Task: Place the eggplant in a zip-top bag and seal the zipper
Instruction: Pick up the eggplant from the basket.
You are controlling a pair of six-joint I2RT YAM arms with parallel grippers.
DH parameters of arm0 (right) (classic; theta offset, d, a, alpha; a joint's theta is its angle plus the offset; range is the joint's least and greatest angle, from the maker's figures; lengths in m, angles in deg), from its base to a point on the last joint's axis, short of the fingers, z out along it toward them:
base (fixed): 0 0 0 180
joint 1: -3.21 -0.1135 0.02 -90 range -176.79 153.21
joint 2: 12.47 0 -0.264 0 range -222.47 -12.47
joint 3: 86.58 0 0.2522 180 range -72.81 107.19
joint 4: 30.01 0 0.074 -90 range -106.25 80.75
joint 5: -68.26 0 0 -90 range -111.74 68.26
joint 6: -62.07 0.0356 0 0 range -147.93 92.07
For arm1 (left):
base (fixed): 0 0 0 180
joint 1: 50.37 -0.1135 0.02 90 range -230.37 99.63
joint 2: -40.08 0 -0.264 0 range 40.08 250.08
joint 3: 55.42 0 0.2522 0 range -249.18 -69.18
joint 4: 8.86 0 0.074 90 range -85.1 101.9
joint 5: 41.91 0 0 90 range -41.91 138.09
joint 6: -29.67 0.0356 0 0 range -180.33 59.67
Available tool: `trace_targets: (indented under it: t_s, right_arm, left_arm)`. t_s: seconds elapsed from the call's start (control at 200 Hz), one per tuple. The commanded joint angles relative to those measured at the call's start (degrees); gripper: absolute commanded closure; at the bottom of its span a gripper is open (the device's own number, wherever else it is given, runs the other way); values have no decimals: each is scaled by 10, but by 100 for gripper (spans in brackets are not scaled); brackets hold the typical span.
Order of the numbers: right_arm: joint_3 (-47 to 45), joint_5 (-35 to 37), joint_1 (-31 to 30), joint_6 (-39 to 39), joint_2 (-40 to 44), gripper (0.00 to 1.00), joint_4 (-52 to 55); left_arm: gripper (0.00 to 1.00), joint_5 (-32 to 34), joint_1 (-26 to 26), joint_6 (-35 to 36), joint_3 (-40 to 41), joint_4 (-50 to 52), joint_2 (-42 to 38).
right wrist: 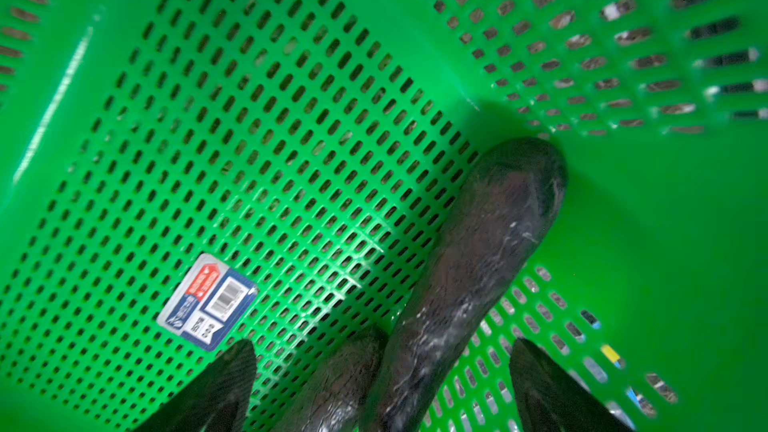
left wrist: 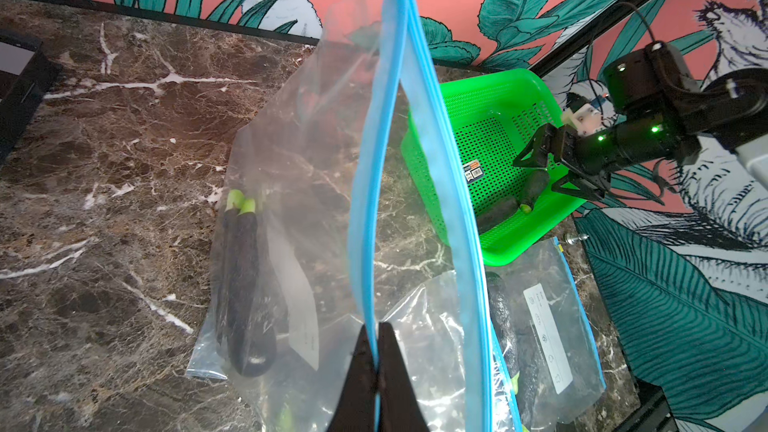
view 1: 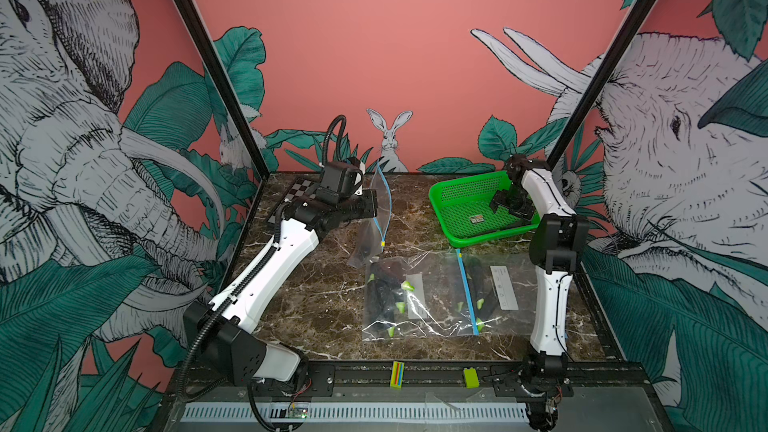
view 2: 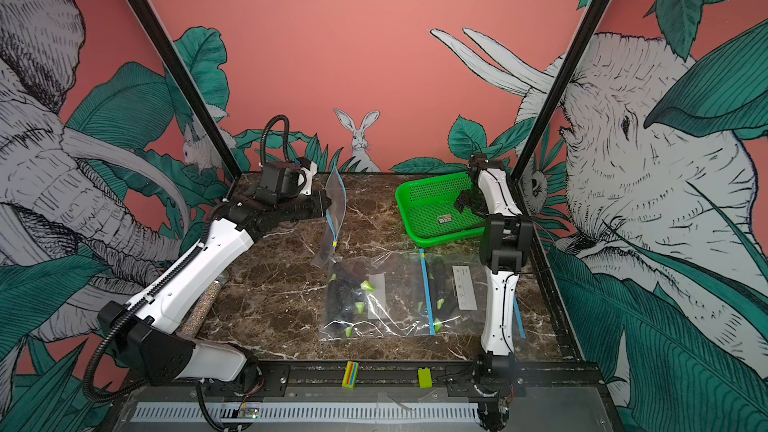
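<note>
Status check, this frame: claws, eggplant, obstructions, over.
Left claw shut on bag rim, mouth open. Right claw open, straddling eggplant in green basket, not gripped. Second eggplant crowds alongside.

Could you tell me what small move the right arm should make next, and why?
Probably lower the right gripper and close on the eggplant: its jaws stand open astride it in the green basket, while the left gripper holds the bag up by its rim.

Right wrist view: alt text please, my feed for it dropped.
The open right gripper hovers over two dark eggplants lying in the green perforated basket, one finger on each side. A barcode sticker sits on the basket floor.
</note>
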Motion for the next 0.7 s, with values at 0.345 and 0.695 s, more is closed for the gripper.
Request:
trace_targets:
  t_s: [0.345, 0.695]
  right_arm:
    - [21, -5, 3, 12, -61, 7, 11]
    - [-12, -36, 3, 5, -46, 18, -56]
  left_arm:
    - [100, -6, -12, 12, 5, -5, -3]
    - [100, -11, -14, 7, -3, -4, 7]
